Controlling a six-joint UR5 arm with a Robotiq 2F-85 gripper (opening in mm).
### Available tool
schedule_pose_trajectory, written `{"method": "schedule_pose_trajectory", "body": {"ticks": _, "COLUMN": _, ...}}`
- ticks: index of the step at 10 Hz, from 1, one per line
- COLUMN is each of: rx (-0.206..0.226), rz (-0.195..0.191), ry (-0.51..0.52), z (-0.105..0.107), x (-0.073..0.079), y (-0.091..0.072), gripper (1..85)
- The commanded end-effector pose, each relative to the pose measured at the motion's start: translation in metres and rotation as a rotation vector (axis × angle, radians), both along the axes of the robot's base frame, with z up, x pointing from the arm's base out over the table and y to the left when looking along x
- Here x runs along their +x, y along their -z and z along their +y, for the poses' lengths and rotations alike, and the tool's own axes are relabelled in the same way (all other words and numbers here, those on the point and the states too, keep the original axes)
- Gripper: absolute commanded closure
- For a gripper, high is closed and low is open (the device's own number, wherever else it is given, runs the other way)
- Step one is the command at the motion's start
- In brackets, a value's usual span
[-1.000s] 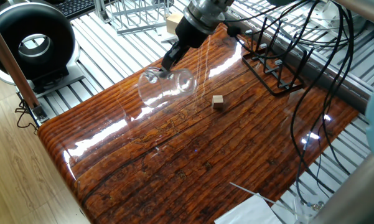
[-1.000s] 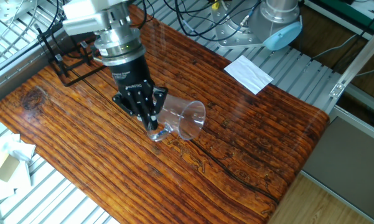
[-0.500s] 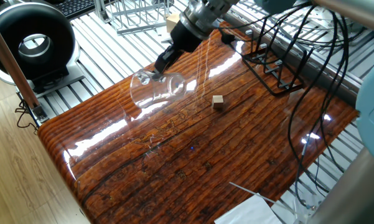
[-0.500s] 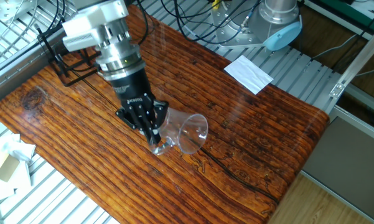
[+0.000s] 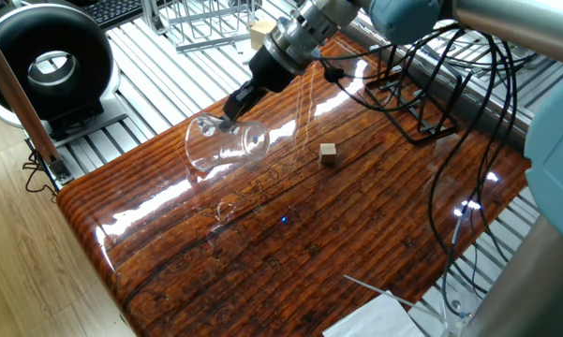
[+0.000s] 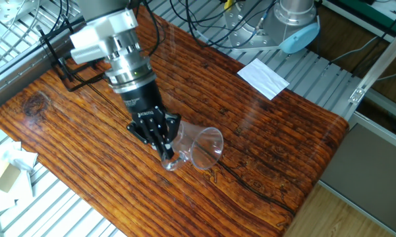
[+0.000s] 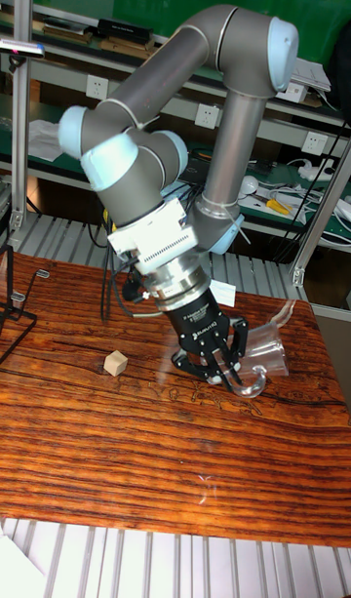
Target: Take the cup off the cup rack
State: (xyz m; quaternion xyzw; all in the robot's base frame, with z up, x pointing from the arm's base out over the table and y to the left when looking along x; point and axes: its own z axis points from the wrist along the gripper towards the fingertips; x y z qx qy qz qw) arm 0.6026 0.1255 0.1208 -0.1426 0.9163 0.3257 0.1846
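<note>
Since a second ago the gripper point(image 5: 232, 110) and the cup point(image 5: 217, 147) have slid away from the small wooden cube point(image 5: 329, 153), farther from the cup rack point(image 5: 418, 101) and nearer the table's corner beside the black ring-shaped device point(image 5: 47, 65). The cube itself has not shifted.

Black fingers are pinched close together on the cup's handle end — the jaws narrow, clamped on glass. In the other fixed view the gripper point(image 6: 165, 150) points steeply down and the cup point(image 6: 199, 147) lies tilted on its side, its flared open mouth turned away from the fingers. It is clear, colourless and roughly cylindrical, with the wood grain showing through its wall. Whether its lower side touches the tabletop or hangs just above it cannot be told.

Relative to the cube, the cup is well apart on one side and the cup rack well apart on the opposite side, so the cube sits between them. That rack is thin black wire with a rectangular base and upright prongs, and dark cables drape across it. It carries no cup.

Glossy, reddish wood with heavy dark grain forms the table point(image 5: 290, 253), throwing bright glare streaks. In the tall fixed view the gripper point(image 7: 226, 369) hangs from the grey arm, the cup point(image 7: 265, 353) at its tip and the cube point(image 7: 116, 364) beside it — pale, matte, sharp-edged.
</note>
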Motion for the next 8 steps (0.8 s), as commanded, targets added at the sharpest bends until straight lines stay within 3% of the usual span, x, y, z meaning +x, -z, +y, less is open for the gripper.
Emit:
{"method": "schedule_pose_trajectory", "body": {"ticks": 1, "rx": 0.054, "rz": -0.007, "ry": 0.017, "z": 0.008, "x": 0.006, "y": 0.004, "gripper": 84.3}}
{"method": "schedule_pose_trajectory", "body": {"ticks": 3, "rx": 0.06, "rz": -0.016, "ry": 0.017, "z": 0.011, "x": 0.007, "y": 0.009, "gripper": 84.3}}
{"method": "schedule_pose_trajectory", "body": {"ticks": 8, "rx": 0.028, "rz": -0.036, "ry": 0.006, "z": 0.008, "x": 0.011, "y": 0.027, "gripper": 84.3}}
